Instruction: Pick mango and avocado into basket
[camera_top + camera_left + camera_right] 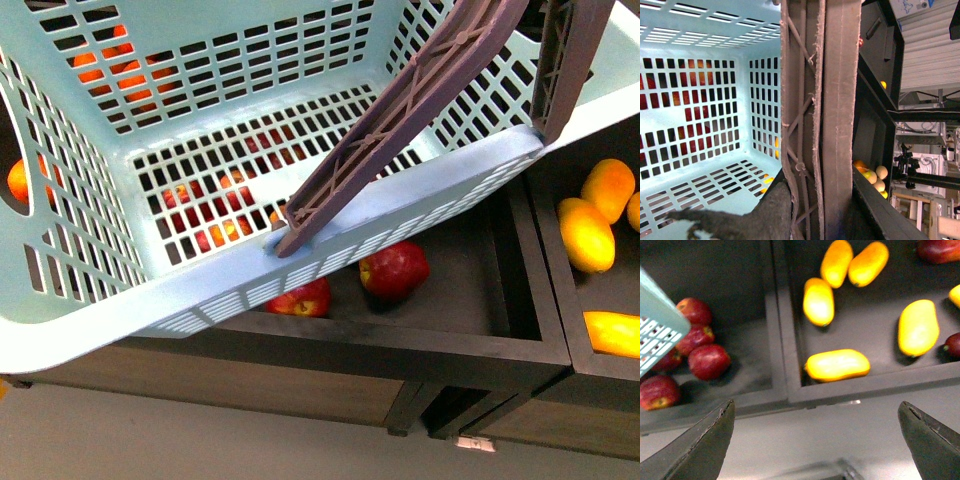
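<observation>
The pale teal basket (130, 300) fills the front view, held up and tilted over the dark fruit crates; it looks empty. Its brown ribbed handles (400, 110) rise to the upper right. In the left wrist view my left gripper (810, 220) is shut on the brown handles (822, 115), with the basket (700, 125) beside. My right gripper (817, 440) is open and empty above the floor, in front of a crate edge. Several yellow mangoes lie in that crate; the nearest mango (837, 365) is by the front wall. Mangoes also show in the front view (587, 235). The avocado is out of view.
Red apples (394, 270) lie in the dark wooden crate (420, 345) under the basket, also in the right wrist view (708, 361). Orange fruits (20, 180) show through the basket slots. A crate divider (782, 340) separates apples from mangoes. Grey floor lies below the crates.
</observation>
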